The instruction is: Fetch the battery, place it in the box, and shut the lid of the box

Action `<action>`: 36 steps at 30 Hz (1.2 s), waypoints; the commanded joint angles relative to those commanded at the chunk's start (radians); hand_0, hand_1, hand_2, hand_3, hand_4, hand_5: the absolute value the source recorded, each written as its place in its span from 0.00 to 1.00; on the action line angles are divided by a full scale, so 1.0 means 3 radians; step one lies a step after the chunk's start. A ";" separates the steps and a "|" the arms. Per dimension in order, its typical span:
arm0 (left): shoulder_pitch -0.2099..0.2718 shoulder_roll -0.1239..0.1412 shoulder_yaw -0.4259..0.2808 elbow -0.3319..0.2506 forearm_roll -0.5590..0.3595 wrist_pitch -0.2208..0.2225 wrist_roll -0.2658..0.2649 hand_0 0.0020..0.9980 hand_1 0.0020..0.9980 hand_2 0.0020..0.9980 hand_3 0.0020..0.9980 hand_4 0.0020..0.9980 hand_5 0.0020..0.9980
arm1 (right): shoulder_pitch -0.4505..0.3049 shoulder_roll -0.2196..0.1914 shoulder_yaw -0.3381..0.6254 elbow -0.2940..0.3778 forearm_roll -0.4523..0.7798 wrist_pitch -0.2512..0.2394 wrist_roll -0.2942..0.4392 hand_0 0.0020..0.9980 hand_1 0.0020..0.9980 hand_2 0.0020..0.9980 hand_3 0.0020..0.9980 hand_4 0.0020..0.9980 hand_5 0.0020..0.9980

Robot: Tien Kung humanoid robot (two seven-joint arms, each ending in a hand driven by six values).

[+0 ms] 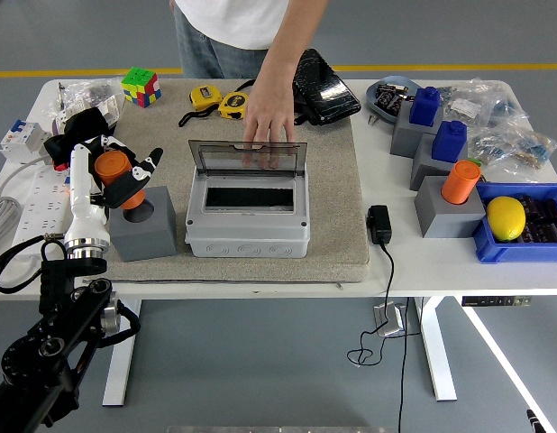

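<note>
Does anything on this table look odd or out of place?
Mostly a person's hand resting on the grey box's raised clear lid. Nothing is spilled or broken. The left hand grips an orange battery above its empty grey holder.

Person (251, 23) cut off above the waist by the top edge, their fingers (263, 155) blurred behind the clear lid (247, 156), orange battery (112, 171) partly hidden by the left hand (116, 180)
</note>
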 joint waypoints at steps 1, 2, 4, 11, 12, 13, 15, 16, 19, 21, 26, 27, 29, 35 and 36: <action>-0.0001 0.0014 0.0004 -0.0053 0.0089 0.0007 0.0048 0.02 0.00 0.04 0.04 0.87 0.16 | 0.0001 0.0000 0.0002 0.0000 -0.0001 -0.0001 0.0001 0.81 0.78 0.75 0.79 1.00 1.00; -0.0002 0.0035 0.0012 -0.0113 0.0194 0.0011 0.0112 0.02 0.00 0.04 0.04 0.87 0.16 | 0.0001 0.0001 0.0000 0.0000 -0.0001 0.0000 0.0001 0.81 0.78 0.75 0.79 1.00 1.00; -0.0010 0.0094 0.0040 -0.0231 0.0433 0.0032 0.0247 0.01 0.00 0.04 0.03 0.84 0.14 | 0.0004 0.0000 -0.0007 0.0000 0.0003 0.0001 0.0004 0.81 0.78 0.75 0.79 1.00 1.00; -0.0063 0.0319 0.0180 -0.0598 0.1378 0.0077 0.0755 0.01 0.00 0.04 0.03 0.83 0.14 | 0.0007 -0.0015 0.0016 0.0000 -0.0017 -0.0002 -0.0005 0.81 0.78 0.75 0.79 1.00 1.00; -0.0069 0.0359 0.0214 -0.0674 0.1528 0.0069 0.0845 0.01 0.00 0.04 0.03 0.83 0.14 | 0.0006 -0.0018 0.0017 0.0000 -0.0015 -0.0003 -0.0005 0.81 0.78 0.75 0.79 1.00 1.00; -0.0073 0.0388 0.0243 -0.0740 0.1657 0.0058 0.0924 0.01 0.00 0.04 0.03 0.83 0.14 | 0.0005 -0.0020 0.0019 0.0000 -0.0015 -0.0003 -0.0006 0.81 0.78 0.75 0.79 1.00 1.00; -0.0080 0.0423 0.0289 -0.0860 0.1939 0.0028 0.1075 0.01 0.00 0.04 0.03 0.83 0.14 | 0.0003 -0.0023 0.0027 0.0000 -0.0026 -0.0004 -0.0010 0.81 0.78 0.75 0.79 1.00 1.00; -0.0086 0.0440 0.0327 -0.0942 0.2091 0.0000 0.1172 0.01 0.00 0.04 0.03 0.83 0.14 | 0.0003 -0.0023 0.0030 0.0000 -0.0026 -0.0005 -0.0010 0.81 0.78 0.75 0.79 1.00 1.00; -0.0103 0.0480 0.0458 -0.1144 0.2490 -0.0093 0.1383 0.01 0.00 0.04 0.03 0.83 0.14 | 0.0012 -0.0023 0.0027 0.0000 -0.0018 -0.0005 -0.0004 0.81 0.78 0.75 0.79 1.00 1.00; -0.0123 0.0500 0.0552 -0.1269 0.2750 -0.0160 0.1502 0.02 0.00 0.04 0.04 0.82 0.14 | 0.0020 -0.0022 0.0035 0.0000 -0.0020 -0.0005 -0.0003 0.81 0.77 0.75 0.79 1.00 1.00; -0.0228 0.0553 0.0823 -0.1408 0.3306 -0.0271 0.1696 0.02 0.00 0.04 0.04 0.82 0.14 | 0.0021 -0.0023 0.0077 0.0000 -0.0048 -0.0006 -0.0014 0.81 0.77 0.75 0.79 1.00 1.00; -0.0274 0.0563 0.0912 -0.1386 0.3306 -0.0276 0.1706 0.02 0.00 0.04 0.04 0.81 0.14 | 0.0021 -0.0024 0.0089 0.0000 -0.0058 -0.0006 -0.0019 0.81 0.77 0.75 0.79 1.00 1.00; -0.0337 0.0566 0.1044 -0.1335 0.3306 -0.0283 0.1716 0.02 0.00 0.04 0.04 0.81 0.14 | 0.0023 -0.0026 0.0089 0.0000 -0.0057 -0.0006 -0.0020 0.81 0.77 0.75 0.79 1.00 1.00; -0.0558 0.0508 0.1360 -0.1000 0.3306 -0.0208 0.1675 0.02 0.00 0.04 0.04 0.81 0.15 | 0.0041 -0.0031 0.0055 0.0000 -0.0026 -0.0008 -0.0007 0.81 0.78 0.75 0.79 1.00 1.00; -0.0585 0.0501 0.1397 -0.0953 0.3306 -0.0191 0.1667 0.02 0.00 0.04 0.04 0.81 0.15 | 0.0042 -0.0032 0.0055 0.0000 -0.0025 -0.0008 -0.0007 0.81 0.78 0.75 0.79 1.00 1.00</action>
